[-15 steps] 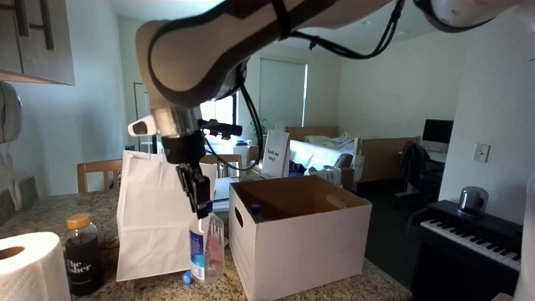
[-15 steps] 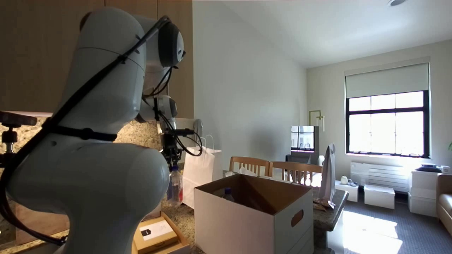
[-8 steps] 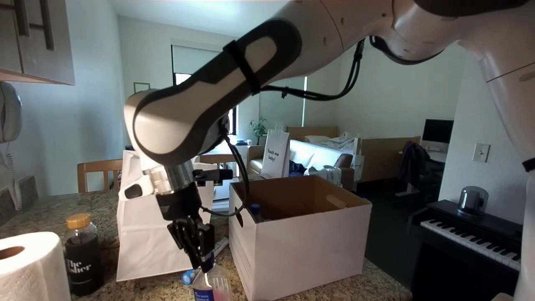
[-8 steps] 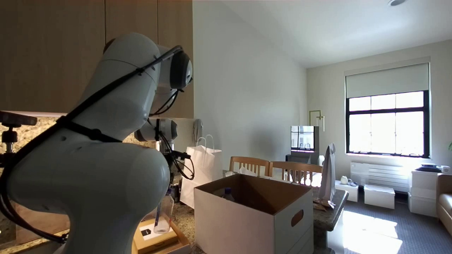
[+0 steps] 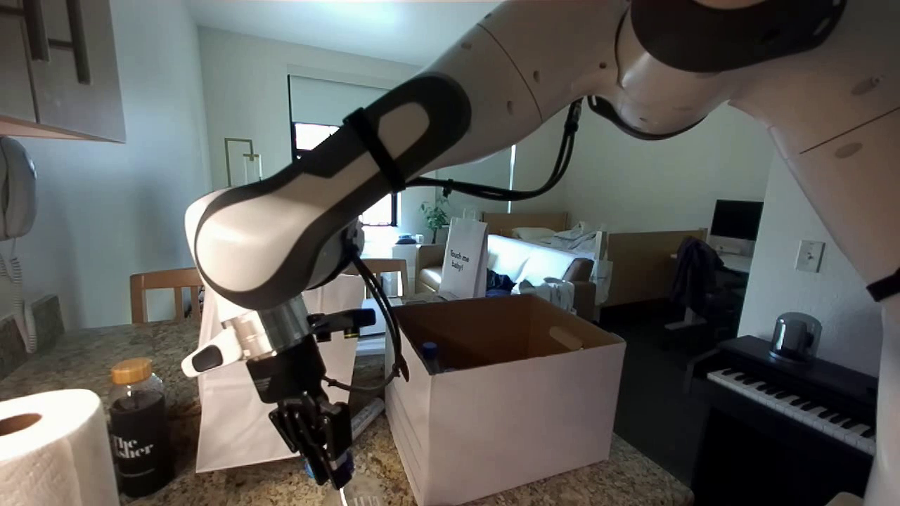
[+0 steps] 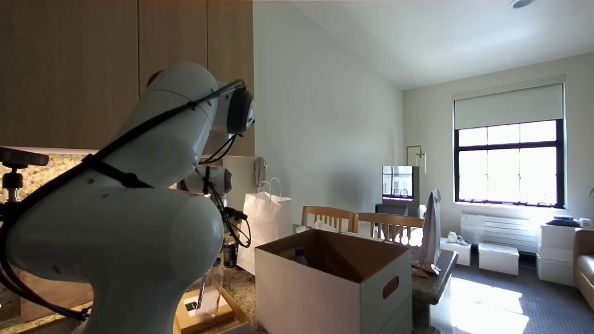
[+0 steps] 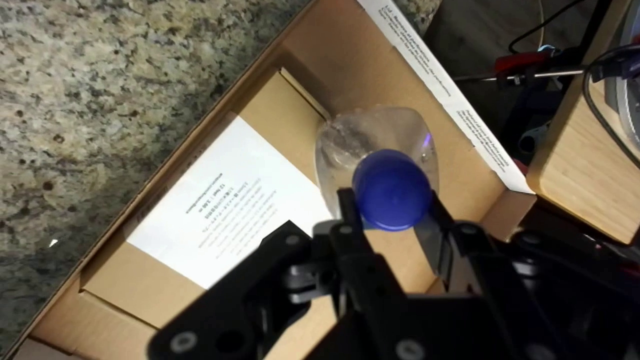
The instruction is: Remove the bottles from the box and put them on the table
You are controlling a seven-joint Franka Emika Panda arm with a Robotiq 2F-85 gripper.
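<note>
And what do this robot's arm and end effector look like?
The rounded, off-white arm has dark panels, black cables and black straps. It also bears a shiny silver collar and a white rounded tab with a dark oval. The black two-fingered, linkage-style end effector shows round grey screw heads.

The box (image 6: pixel 308 287) is open above; a white bag (image 6: pixel 267 220) stands nearby.

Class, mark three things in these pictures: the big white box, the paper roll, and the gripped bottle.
Big white box (image 5: pixel 520 425), in an exterior view: its outer wall.
Paper roll (image 5: pixel 60 460), in an exterior view: its curved side.
Gripped bottle (image 7: pixel 385 177), in the wrist view: its blue cap.
</note>
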